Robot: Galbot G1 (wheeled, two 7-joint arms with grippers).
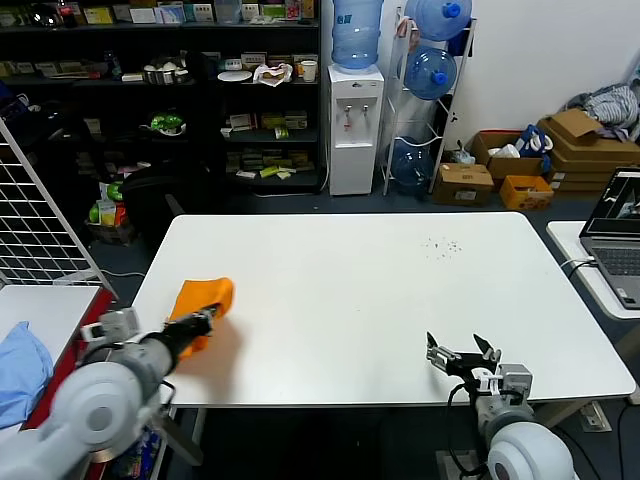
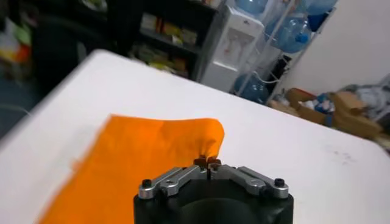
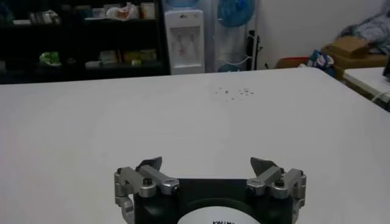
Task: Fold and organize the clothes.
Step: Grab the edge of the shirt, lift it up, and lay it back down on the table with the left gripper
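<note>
Since the orange T-shirt (image 1: 203, 298) hangs above the surface's (image 1: 340, 300) eight o'clock edge, soft and light (likely floppy), the left hand (image 1: 203, 322) stands pinched shut on its fabric, whose hems suit gripping, while the right hand (image 1: 462, 352) waits spread at five o'clock.

Bright, even overhead room light, no harsh glare on the white worktop (image 1: 350, 300). Soft shadow under the orange T-shirt (image 1: 200, 305) at the near left edge. Dark shelves (image 1: 170, 90) at the back pretty murky. Background of the left wrist view blurred, soft in the right wrist view too.
</note>
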